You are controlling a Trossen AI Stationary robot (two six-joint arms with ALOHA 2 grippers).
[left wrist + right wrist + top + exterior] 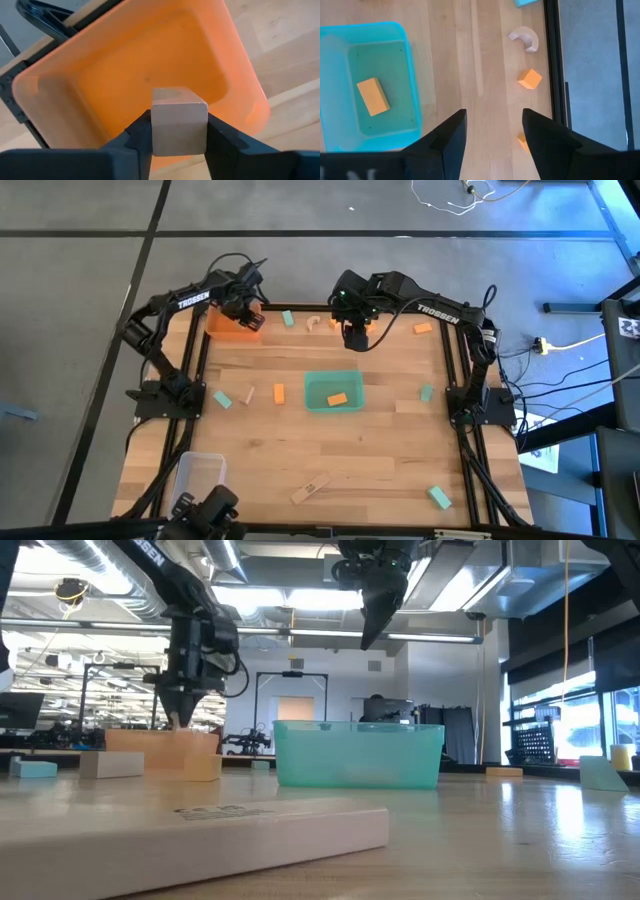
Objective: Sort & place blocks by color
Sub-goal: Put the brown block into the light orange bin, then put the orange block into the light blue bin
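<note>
My left gripper [243,308] hangs over the orange tray [232,328] at the table's far left, shut on a pale wood block [179,117]. The tray's floor [150,65] shows bare below the block. My right gripper [355,338] stands open above the far edge with nothing between its fingers. Below it lie a pale arch block [526,39] and an orange block [530,79]. The green tray [333,393] in the middle of the table holds one orange block [372,96]. Other orange, mint and wood blocks lie scattered on the table. My left gripper pinches the pale wood block by two opposite side faces [159,131], one finger [140,137] on each side. The fingers come from above, pointing steeply down. The block is lifted clear, hanging over the inside of the orange tray.
A clear tray [200,470] stands at the near left corner. A long wood block [310,488] and a mint block [440,497] lie near the front edge. Mint blocks [222,398] [426,392] flank the green tray. Black frame rails run along the table's sides.
</note>
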